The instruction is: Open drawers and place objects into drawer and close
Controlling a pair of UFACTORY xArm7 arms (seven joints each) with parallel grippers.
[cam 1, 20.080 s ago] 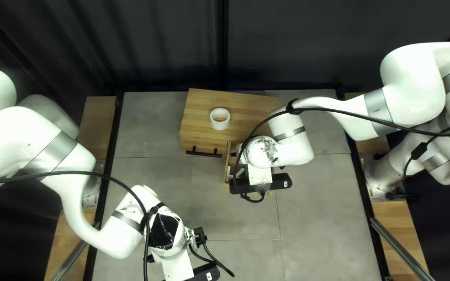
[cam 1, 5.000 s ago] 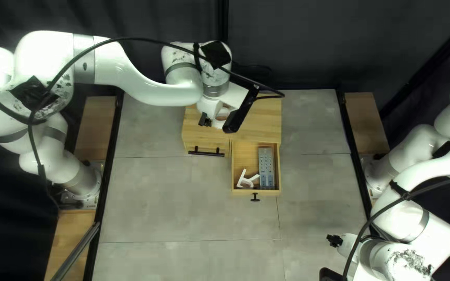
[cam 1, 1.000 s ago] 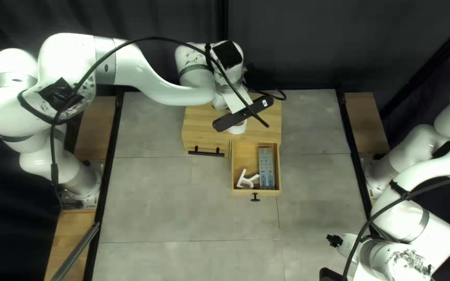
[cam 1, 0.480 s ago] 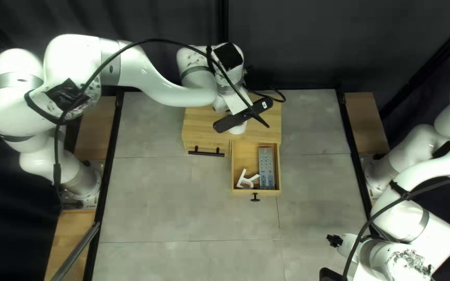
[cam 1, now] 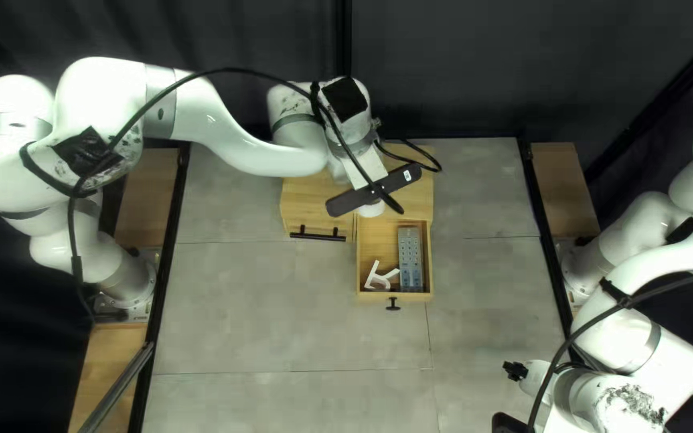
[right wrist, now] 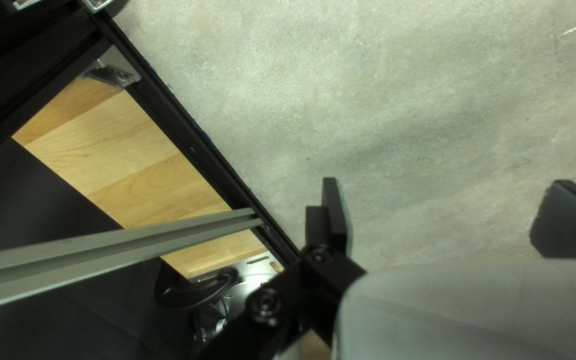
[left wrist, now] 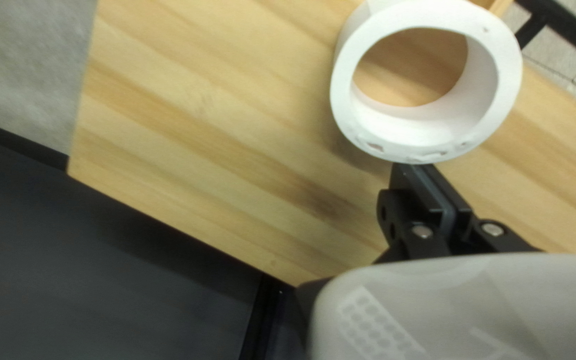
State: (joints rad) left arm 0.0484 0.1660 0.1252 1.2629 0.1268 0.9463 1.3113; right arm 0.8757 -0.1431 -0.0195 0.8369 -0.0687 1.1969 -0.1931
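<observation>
Over the cabinet top, my left gripper (cam 1: pixel 374 191) has its fingertips hidden in the top left view. In the left wrist view the gripper (left wrist: pixel 416 170) is shut, its fingers together at the outer side of a white ring (left wrist: pixel 361 127). The ring (cam 1: pixel 371 210) partly shows at the cabinet's front edge, lying flat. Below it the drawer (cam 1: pixel 368 296) stands open, holding a white letter-like piece (cam 1: pixel 371 276) and a grey remote (cam 1: pixel 410 258). My right gripper (cam 1: pixel 509 423), mostly hidden near the bottom right, is open in its wrist view; the gripper (right wrist: pixel 445 183) has nothing between its fingers.
The wooden cabinet (cam 1: pixel 314 192) stands at the table's far side, with a dark bar handle (cam 1: pixel 318 236) on its closed left front. Black cables (cam 1: pixel 423 152) loop over it. A metal rail (right wrist: pixel 115 250) runs beside my right gripper.
Over the last half second my left gripper has moved slightly toward the cabinet's front, and the ring has shifted the same way. My right arm and the drawer have not moved.
</observation>
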